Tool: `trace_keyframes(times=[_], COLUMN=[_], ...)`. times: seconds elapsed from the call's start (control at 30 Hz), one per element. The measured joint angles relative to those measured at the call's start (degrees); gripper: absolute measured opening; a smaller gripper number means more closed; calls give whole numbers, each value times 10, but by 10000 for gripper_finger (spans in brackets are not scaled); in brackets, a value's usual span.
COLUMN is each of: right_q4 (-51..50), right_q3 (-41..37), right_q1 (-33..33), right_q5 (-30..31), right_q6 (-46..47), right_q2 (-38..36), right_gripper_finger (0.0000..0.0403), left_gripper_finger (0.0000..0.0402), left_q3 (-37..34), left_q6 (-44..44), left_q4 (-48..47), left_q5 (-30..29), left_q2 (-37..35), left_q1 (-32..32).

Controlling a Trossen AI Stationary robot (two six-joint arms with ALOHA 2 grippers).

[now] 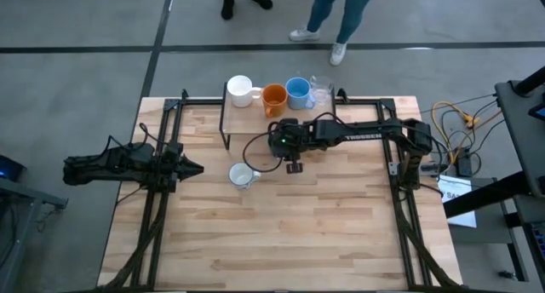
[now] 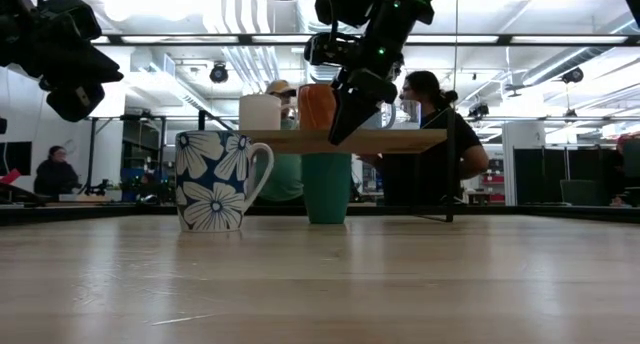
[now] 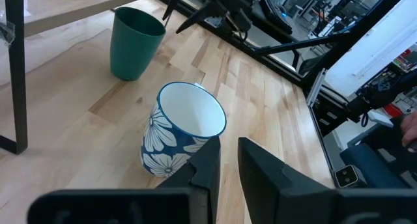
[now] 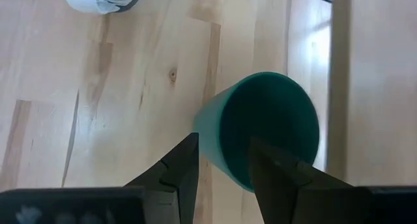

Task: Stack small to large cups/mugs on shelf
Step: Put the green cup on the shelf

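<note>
The right arm reaches across the bench (image 1: 341, 242) to the shelf's (image 1: 243, 118) front edge, its right end effector (image 4: 221, 162) pointing down over the dark green cup (image 4: 264, 129), fingers apart astride the near rim, not clamped. The cup stands upright just in front of the shelf. On the shelf sit a white mug (image 1: 239, 90), an orange mug (image 1: 273, 97), a light blue mug (image 1: 297, 91) and a clear glass (image 1: 320, 90) in a row. The blue-flowered white mug (image 1: 242, 175) stands in front of the shelf. The left end effector (image 3: 227, 160) waits left of the shelf, fingers slightly apart, empty. A shelf leg (image 4: 339, 81) stands well away from the green cup.
</note>
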Motion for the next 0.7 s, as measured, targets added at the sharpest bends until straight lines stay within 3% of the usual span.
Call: trace_keyframes(times=[0.7], right_q4=[3], right_q3=[0], right_q1=[-3], right_q5=[-5], right_q6=[6], right_q2=[22], right_gripper_finger=[118], left_gripper_finger=[40], left_q3=[0], left_q6=[0], left_q4=[-1], left_q5=[1], left_q2=[0], left_q1=[0])
